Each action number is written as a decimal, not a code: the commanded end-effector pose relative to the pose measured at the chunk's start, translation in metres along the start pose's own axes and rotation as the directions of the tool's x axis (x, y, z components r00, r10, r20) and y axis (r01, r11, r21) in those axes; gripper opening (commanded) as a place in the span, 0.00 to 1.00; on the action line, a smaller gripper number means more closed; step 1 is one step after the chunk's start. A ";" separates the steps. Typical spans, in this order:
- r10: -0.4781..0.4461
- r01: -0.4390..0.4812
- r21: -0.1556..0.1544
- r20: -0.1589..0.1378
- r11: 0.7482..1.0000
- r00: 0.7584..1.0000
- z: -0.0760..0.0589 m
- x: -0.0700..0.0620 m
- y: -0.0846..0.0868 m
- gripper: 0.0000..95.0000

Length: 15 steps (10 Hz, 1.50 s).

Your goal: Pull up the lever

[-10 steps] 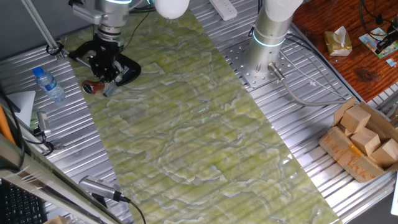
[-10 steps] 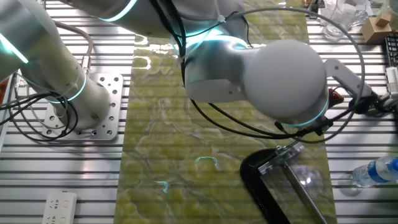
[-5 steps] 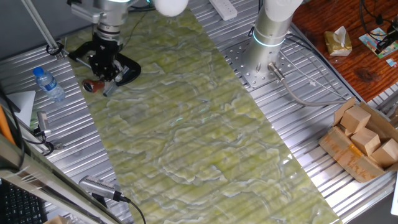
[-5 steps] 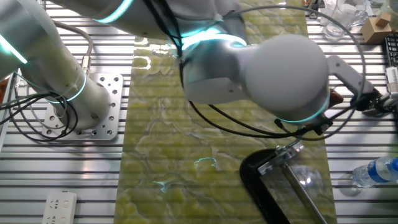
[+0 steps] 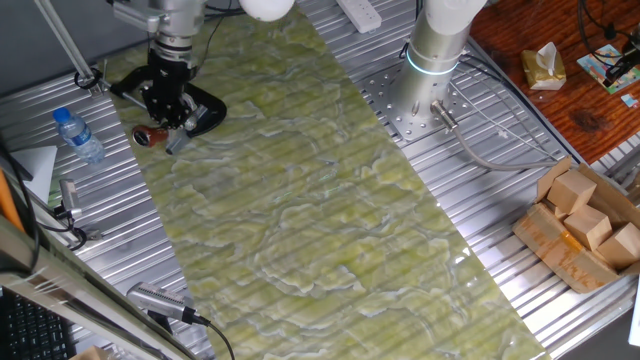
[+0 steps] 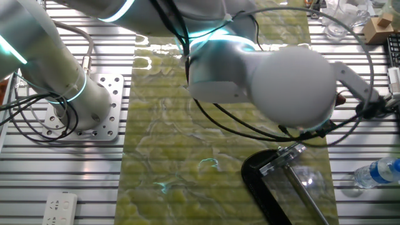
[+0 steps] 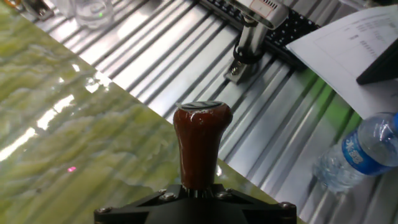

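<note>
Gripper: the black gripper [image 5: 166, 112] stands at the far left corner of the green mat [image 5: 320, 190], pointing down over the clamp; in the hand view only its black underside shows along the bottom edge
Fingers: they seem drawn in around the shaft of the lever, but no view shows the tips, so I cannot tell whether they grip it
Lever: the lever [image 7: 200, 144] rises straight out of the gripper body in the hand view, its dark-red knob capped with a silver disc; in one fixed view the knob [image 5: 146, 136] sticks out to the left just below the gripper; in the other fixed view only a sliver of red [image 6: 340, 98] peeks from behind the arm
Clamp: the black C-shaped clamp [image 6: 265, 187] lies on the mat's edge; its long silver rod [image 6: 306, 195] runs along it towards the lower frame edge
Arm: the white arm [image 6: 275, 75] fills the middle of the other fixed view; its base [image 5: 430, 60] is bolted to the ribbed metal desk [image 5: 500, 170] beside the mat
Nearby: a water bottle [image 5: 78, 135] lies on the desk left of the gripper, close to the knob but apart from it; a white paper sheet [image 7: 348, 43] lies beyond it; wooden blocks [image 5: 590, 222] sit in a tray at the far right
</note>
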State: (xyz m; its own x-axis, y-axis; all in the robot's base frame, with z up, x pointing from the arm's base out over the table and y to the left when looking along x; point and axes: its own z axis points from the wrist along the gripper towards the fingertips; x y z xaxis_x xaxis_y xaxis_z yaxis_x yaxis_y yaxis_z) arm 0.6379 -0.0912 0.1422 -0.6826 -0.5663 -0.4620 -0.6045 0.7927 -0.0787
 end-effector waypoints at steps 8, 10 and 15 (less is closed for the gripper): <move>0.028 -0.018 0.091 -0.109 0.996 0.994 -0.024 -0.005 0.010 0.00; 0.050 -0.031 0.131 -0.150 0.991 0.987 -0.022 -0.004 0.008 0.00; 0.038 -0.035 0.024 -0.126 0.999 0.991 0.005 0.012 -0.016 0.80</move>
State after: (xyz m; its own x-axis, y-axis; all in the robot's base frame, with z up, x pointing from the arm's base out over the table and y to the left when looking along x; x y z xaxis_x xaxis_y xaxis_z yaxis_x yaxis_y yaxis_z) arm 0.6399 -0.1047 0.1331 -0.7904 -0.5278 -0.3110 -0.5092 0.8482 -0.1457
